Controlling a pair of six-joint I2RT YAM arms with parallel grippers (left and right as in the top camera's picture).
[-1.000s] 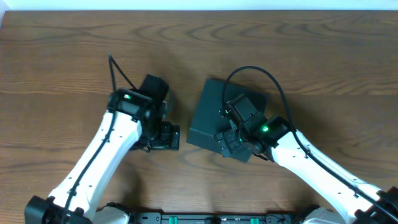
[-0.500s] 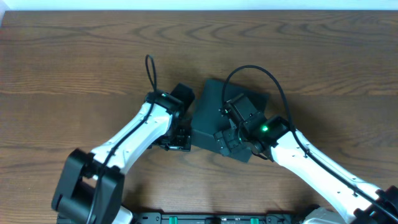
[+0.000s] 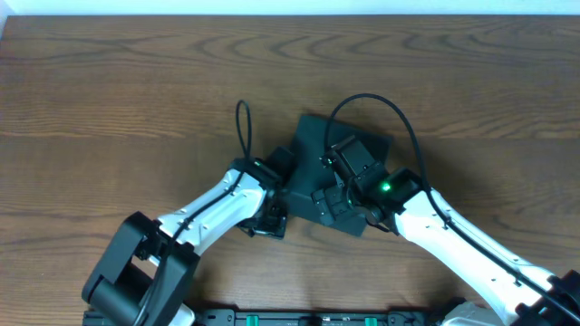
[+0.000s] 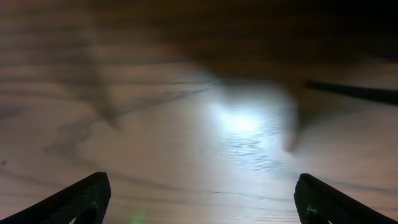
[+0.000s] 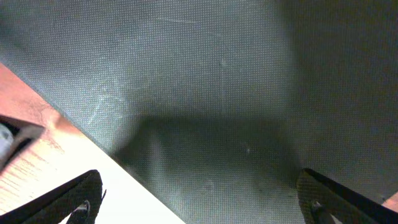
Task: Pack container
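Note:
The dark teal-green container (image 3: 308, 167) lies shut on the wooden table near the middle in the overhead view, turned at an angle. Its matte lid (image 5: 211, 87) fills the right wrist view. My right gripper (image 3: 332, 206) is open and hovers just above the container's front part, its fingertips (image 5: 81, 196) spread wide over the lid and its left edge. My left gripper (image 3: 271, 220) is open beside the container's left front corner, low over the table. The left wrist view shows only bare wood (image 4: 236, 124) between its spread fingertips (image 4: 81, 196). No snack packets show.
The wooden table (image 3: 109, 100) stretches all round the container. A black cable (image 3: 243, 127) loops up from the left arm and another (image 3: 362, 104) arcs over the container from the right arm. The table's far edge (image 3: 290, 13) runs along the top.
My left arm has come down low over the table, beside the container's left front corner. The right gripper and the container have stayed put.

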